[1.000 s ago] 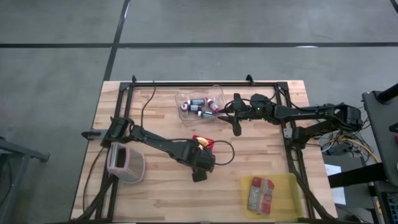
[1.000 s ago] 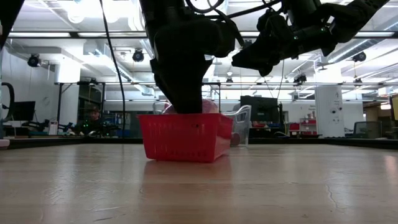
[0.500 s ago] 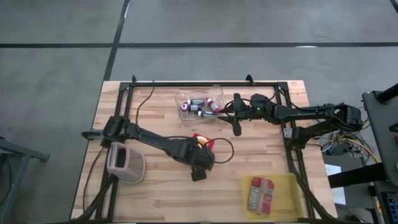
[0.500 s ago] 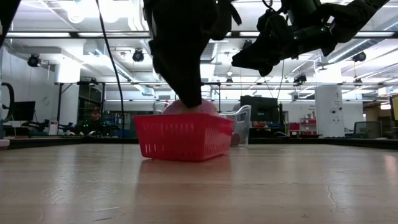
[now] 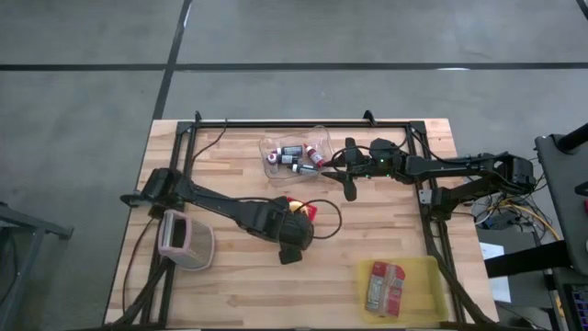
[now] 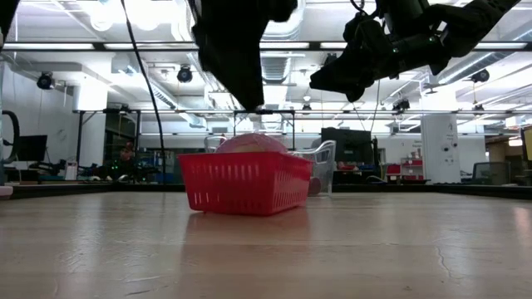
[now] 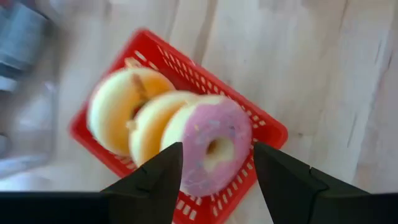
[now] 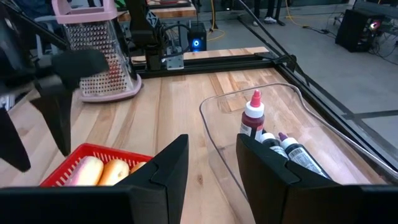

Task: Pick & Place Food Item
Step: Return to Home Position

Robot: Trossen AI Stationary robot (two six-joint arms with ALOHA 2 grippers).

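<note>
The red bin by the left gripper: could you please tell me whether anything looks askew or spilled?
Nothing spilled, but the red bin is crowded: two pale donuts and a pink donut stand on edge, the pink one poking above the rim. The left gripper hangs open over it; the right gripper waits near the clear tub.
</note>
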